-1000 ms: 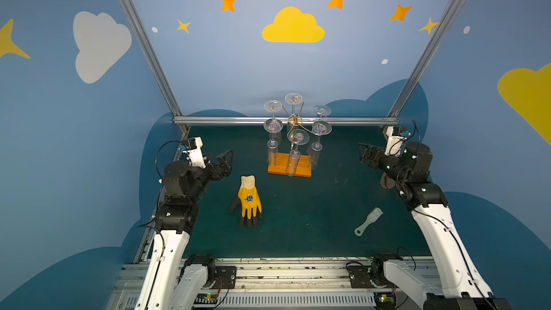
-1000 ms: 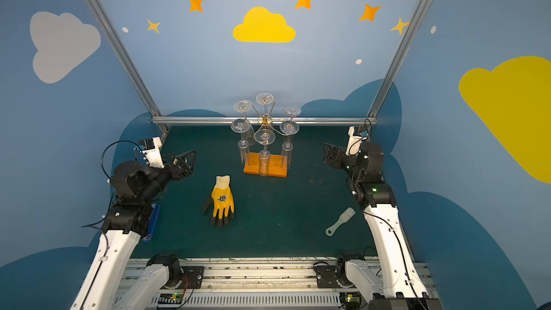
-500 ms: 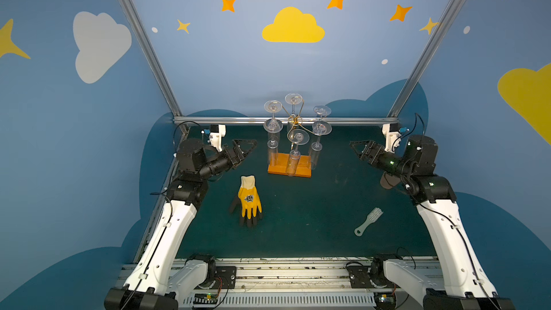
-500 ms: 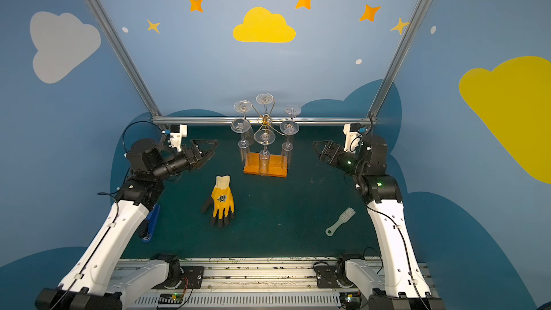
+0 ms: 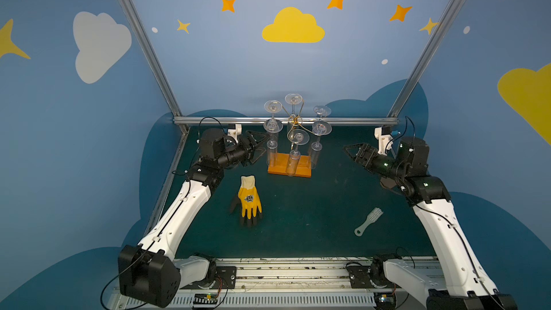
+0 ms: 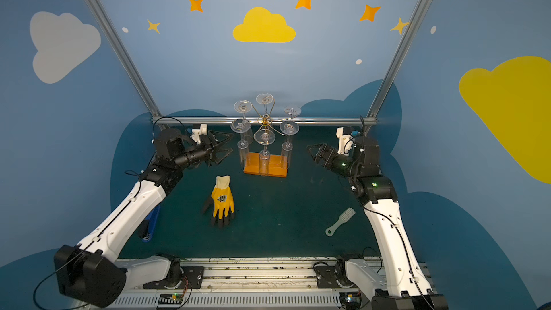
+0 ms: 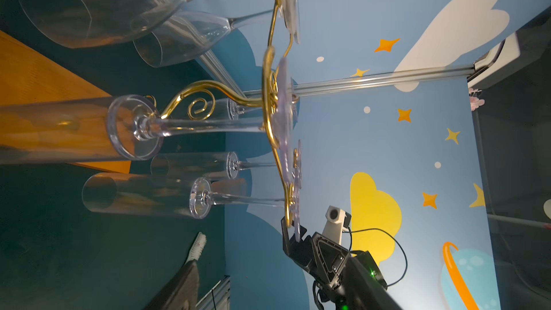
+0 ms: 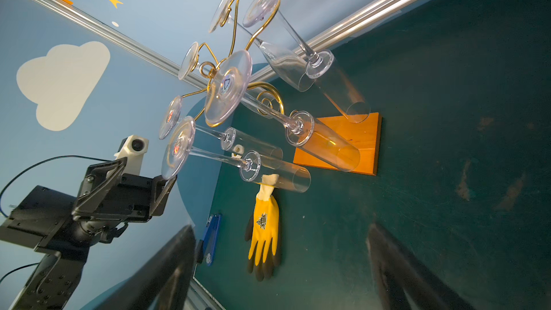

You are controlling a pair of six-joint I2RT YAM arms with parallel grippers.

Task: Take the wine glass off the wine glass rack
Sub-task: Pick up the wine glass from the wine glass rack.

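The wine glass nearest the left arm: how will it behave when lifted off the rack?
The wine glass looks thin, clear and smooth: probably light, slippery, fragile. It hangs upside down by its foot in a wire curl of the rack, so it may swing or catch. Laid down, it would likely roll.

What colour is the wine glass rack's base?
Orange base, clearest in the right wrist view.

Reaching inward with 2 arms, forearms raised — jaws apart on left gripper (image 5: pixel 263 143), spread wide on right gripper (image 5: pixel 348 152).
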